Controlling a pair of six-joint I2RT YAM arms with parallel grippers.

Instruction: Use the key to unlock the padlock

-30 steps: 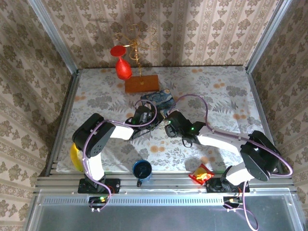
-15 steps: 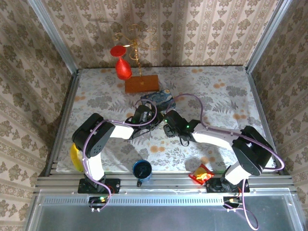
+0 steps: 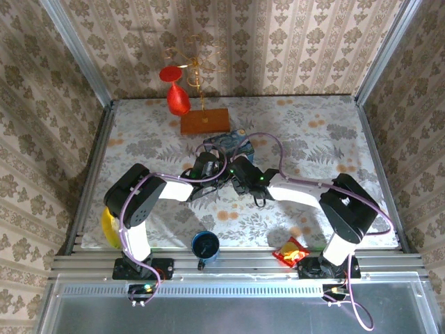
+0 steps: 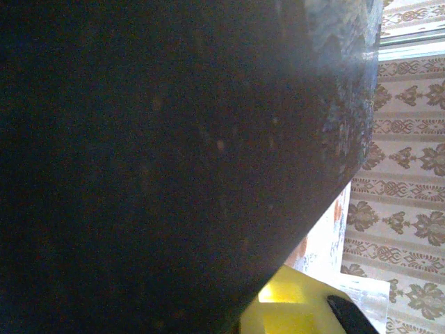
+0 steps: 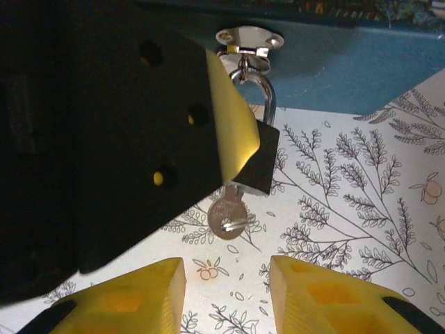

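Right hand (image 5: 227, 270) nearer the padlock (image 5: 264, 157)

You can read no words, numbers or brand marks; the padlock (image 5: 261, 158), the key (image 5: 227, 212) and the blue tin (image 5: 361, 62) show none legible.

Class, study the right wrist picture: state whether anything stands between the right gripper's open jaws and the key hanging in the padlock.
Nothing visible does. Only bare tablecloth lies between the right gripper and the key. The left gripper sets its pad against the padlock, on its left, clear of that path.
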